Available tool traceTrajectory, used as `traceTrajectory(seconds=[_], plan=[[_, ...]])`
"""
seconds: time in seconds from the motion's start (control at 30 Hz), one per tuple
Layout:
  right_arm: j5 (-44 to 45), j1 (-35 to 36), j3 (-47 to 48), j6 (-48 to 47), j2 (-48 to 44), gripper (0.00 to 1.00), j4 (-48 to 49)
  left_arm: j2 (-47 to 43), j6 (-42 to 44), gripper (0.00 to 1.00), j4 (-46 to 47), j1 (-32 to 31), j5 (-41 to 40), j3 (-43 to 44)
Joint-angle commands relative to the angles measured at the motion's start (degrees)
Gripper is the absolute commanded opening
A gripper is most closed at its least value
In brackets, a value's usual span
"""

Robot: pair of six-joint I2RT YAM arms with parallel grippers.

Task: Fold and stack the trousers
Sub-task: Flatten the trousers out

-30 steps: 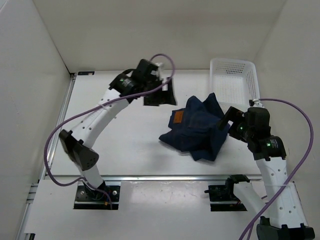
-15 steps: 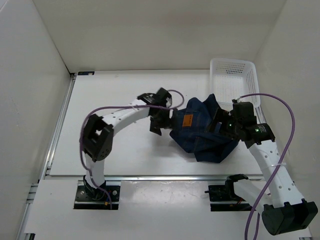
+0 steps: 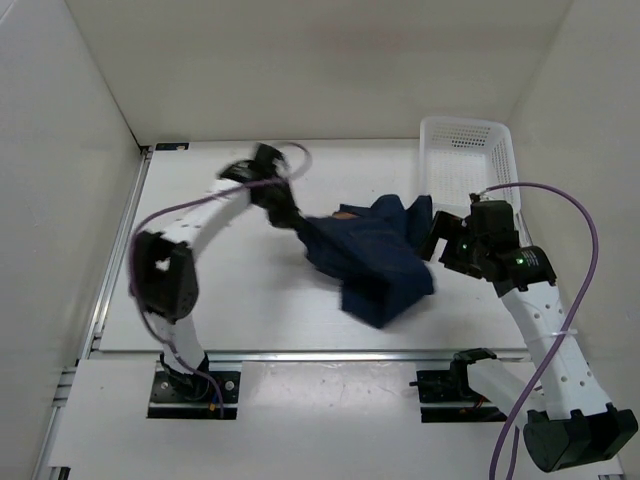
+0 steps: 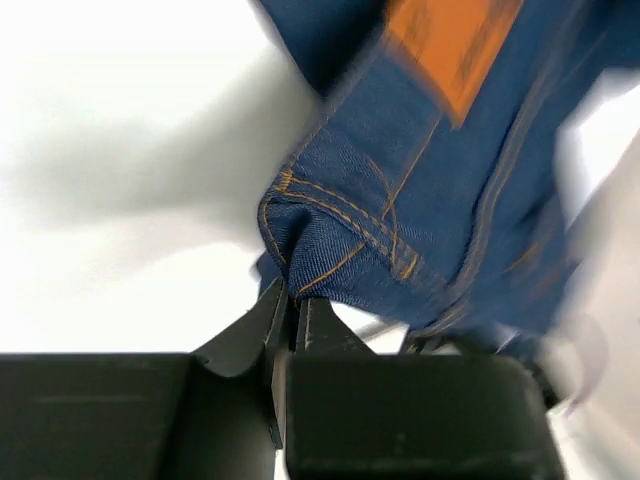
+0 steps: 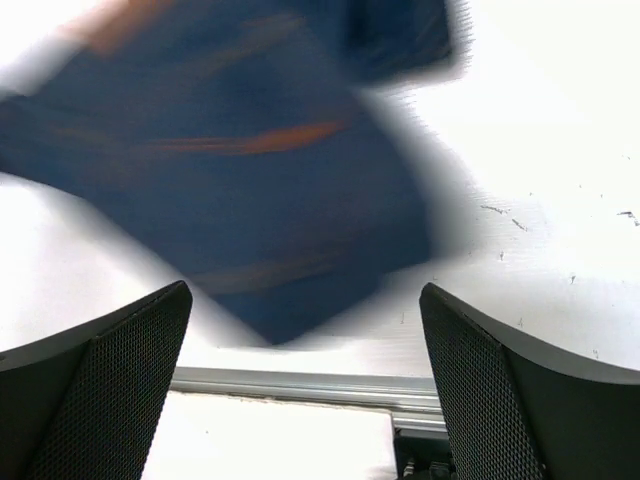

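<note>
The trousers (image 3: 372,255) lie in a crumpled dark blue heap right of the table's middle, blurred with motion. My left gripper (image 3: 294,221) is at the heap's left end, shut on a stitched denim edge. The left wrist view shows its jaws pinched on that fold (image 4: 296,297), with the tan patch (image 4: 455,40) higher up on the trousers (image 4: 400,200). My right gripper (image 3: 438,240) hovers at the heap's right side, open. In the right wrist view the blurred trousers (image 5: 250,150) are ahead of the spread fingers (image 5: 120,370), and nothing is between them.
A white mesh basket (image 3: 470,160) stands at the back right corner, just behind the right arm. White walls close in the table on the left, back and right. A metal rail (image 3: 330,355) runs along the table's near edge.
My left arm swung in from the back, closed on the trousers' left edge and dragged it left and back; the heap shifted and stretched leftward. The right gripper came close to the heap and stayed open.
</note>
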Motion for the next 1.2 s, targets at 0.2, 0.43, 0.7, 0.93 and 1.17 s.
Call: traceTrajectory(seconds=[0.2, 0.43, 0.7, 0.93, 1.17], plan=[[-0.96, 0.37, 2.34, 0.13, 0.97, 1.00, 3.26, -15.71, 14.85, 0.10, -21.34, 21.09, -11.68, 35.27], [1.95, -2.01, 5.24, 2.25, -1.75, 1.00, 3.26, -7.44, 11.28, 0.10, -18.56, -0.17, -7.55, 39.24], [1.60, -4.20, -0.36, 3.65, -12.45, 0.91, 3.26, 2.24, 7.93, 1.00, -17.14, -13.82, -9.82, 40.80], [-3.58, -4.20, -10.39, 6.02, -18.11, 0.76, 3.34, -12.15, 8.45, 0.51, -15.99, -0.23, -12.39, 25.62], [-2.37, -1.23, -9.27, 3.74, -3.73, 0.73, 10.64, -16.15, 8.88, 0.44, -13.10, 19.03, -13.09, 7.67]])
